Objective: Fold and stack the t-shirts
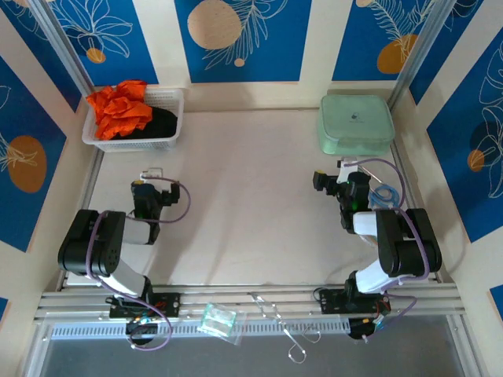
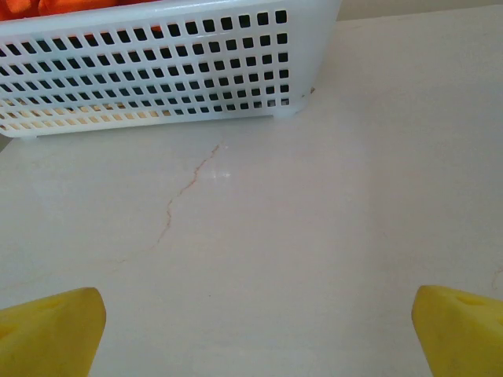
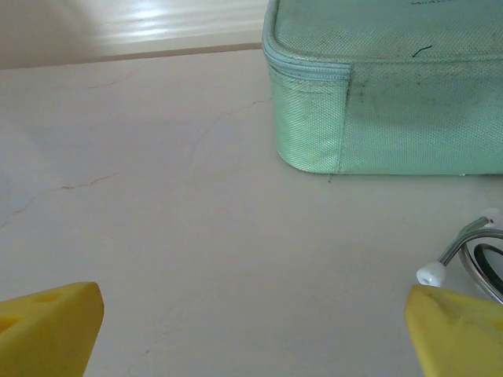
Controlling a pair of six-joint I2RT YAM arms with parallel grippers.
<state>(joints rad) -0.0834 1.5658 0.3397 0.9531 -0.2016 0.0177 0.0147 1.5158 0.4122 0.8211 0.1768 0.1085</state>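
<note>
Yellow fingertips [image 2: 47, 334] of the left gripper [image 2: 255, 334] sit at the two bottom corners of the left wrist view. They are spread wide over bare table [image 2: 299, 236] and pinch nothing. Note that the right gripper [image 3: 255, 334] stands the same way, with its jaws fully apart and nothing between them.

Locate the t-shirts in the white mesh basket [image 1: 169, 140] at the far left corner. The orange t-shirt [image 1: 118, 108] lies crumpled on top and spills over the left rim. The black t-shirt [image 1: 151, 124] lies under and beside it. The basket is ahead of the left jaws, not touching them, and well apart from the right jaws. A pale green zipped case [image 3: 377, 102] stands ahead of the right gripper, also untouched.

Be aware that the basket wall hides most of both shirts from the left wrist camera. You cannot make out how the black one lies. A metal loop [image 3: 460, 255] with a white tip is cut off at the right edge of the right wrist view, and you cannot tell what it is.

Each arm is folded, with its elbow back near the base and its forearm reaching forward. Each gripper is low over the table and points toward the far wall.
</note>
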